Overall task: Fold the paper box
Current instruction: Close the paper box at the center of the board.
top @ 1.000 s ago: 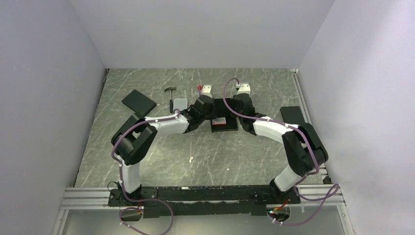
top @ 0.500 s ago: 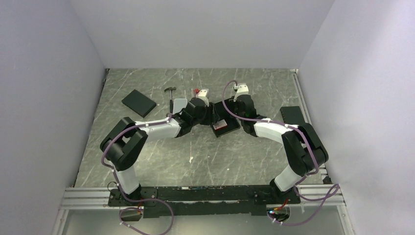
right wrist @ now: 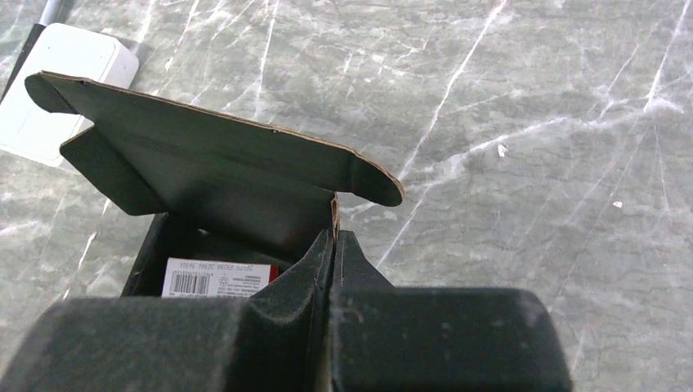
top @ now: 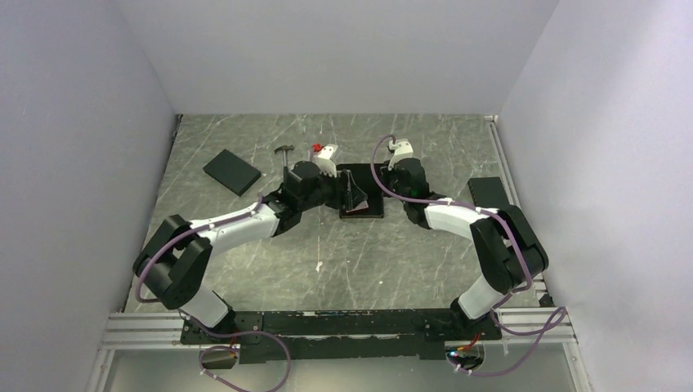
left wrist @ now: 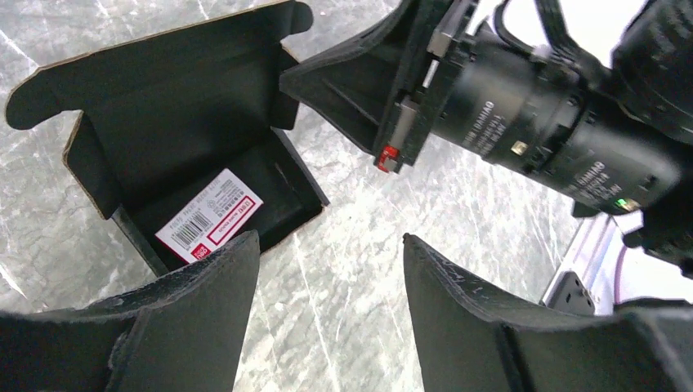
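The matte black die-cut cardboard paper box (top: 360, 197) sits mid-worktop (top: 392, 261), walls raised, lid open and not yet tucked, right pincer (right wrist: 335, 245) pinching its lid's side flap, left pincer (left wrist: 331, 245) spread, empty.

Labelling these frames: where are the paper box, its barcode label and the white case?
paper box (left wrist: 176, 114), left wrist view, inside of raised lid.
barcode label (left wrist: 210, 216), left wrist view, its middle.
white case (right wrist: 61, 82), right wrist view, top face.
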Robot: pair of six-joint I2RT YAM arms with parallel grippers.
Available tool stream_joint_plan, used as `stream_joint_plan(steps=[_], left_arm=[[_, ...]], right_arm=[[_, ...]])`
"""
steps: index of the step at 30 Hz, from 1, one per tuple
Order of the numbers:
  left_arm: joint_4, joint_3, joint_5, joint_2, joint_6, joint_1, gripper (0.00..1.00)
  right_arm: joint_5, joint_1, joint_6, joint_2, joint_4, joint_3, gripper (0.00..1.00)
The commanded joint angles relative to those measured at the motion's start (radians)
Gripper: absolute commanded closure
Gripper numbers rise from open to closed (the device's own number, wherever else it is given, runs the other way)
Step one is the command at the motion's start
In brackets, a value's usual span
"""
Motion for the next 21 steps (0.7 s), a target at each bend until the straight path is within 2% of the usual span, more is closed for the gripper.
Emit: stream_joint_plan(steps=[1,6,8,13,17,21], left_arm=[[0.041,-0.045,0.123,-0.076,0.061,0.034,0.31],[-0.005,-0.118,0.182,-0.156,0.136,0.11,0.31],[-0.028,-0.152,0.191,-0.185,0.162,0.178,0.31],[0.016,-0.24,0.138,-0.24,0.21,0.3,0.33],[0.107,-0.25,0.152,-0.18,0.216,0.371,0.38],[0.144,-0.149,0.32,-0.002,0.201,0.427,0.54]], right_arm=[[-0.042,-0.007,-0.006,-0.036,0.075,-0.008,1.0],[-0.081,-0.021,-0.027,-0.038,0.09,-0.014,1.0],[-0.116,-0.028,-0.042,-0.039,0.096,-0.017,1.0],[-0.171,-0.051,-0.073,-0.035,0.109,-0.019,1.0],[-0.222,-0.067,-0.094,-0.033,0.115,-0.018,1.0],[-0.244,-0.076,-0.098,-0.025,0.112,-0.014,1.0]])
